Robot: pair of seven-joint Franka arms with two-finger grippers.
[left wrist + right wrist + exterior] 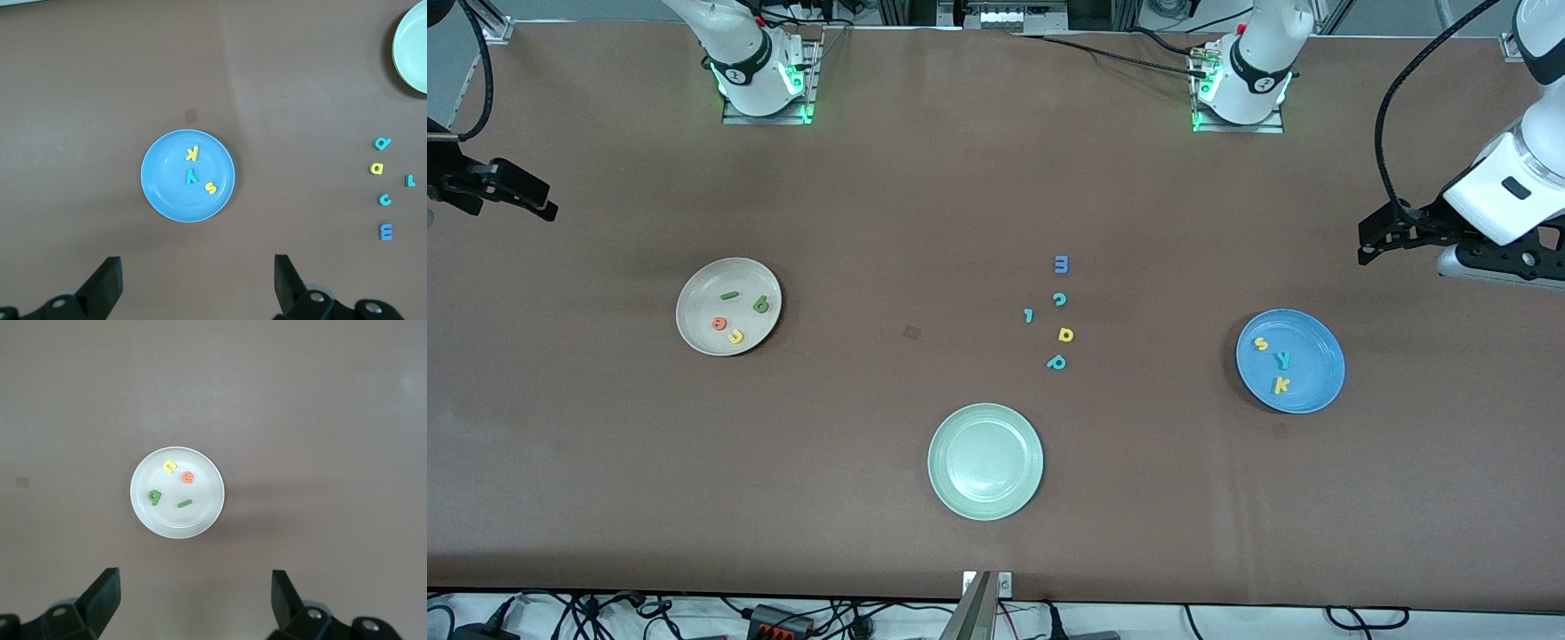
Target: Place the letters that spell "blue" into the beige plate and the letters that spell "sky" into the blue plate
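Fig.: Beige plate (703,333) lay toward right arm's end of worktop (871,222), holding green b (761,305), green l (729,295), yellow u (735,336) and orange e (719,324). Blue plate (1316,391) lay toward left arm's end w/ yellow s (1261,344), teal y (1282,360), yellow k (1281,385). Spare letters (1057,313) sat between plates; pale green plate (985,461) nearer front camera. Left gripper (193,280) and right gripper (193,597) hung high over their plates, jaws wide, empty.
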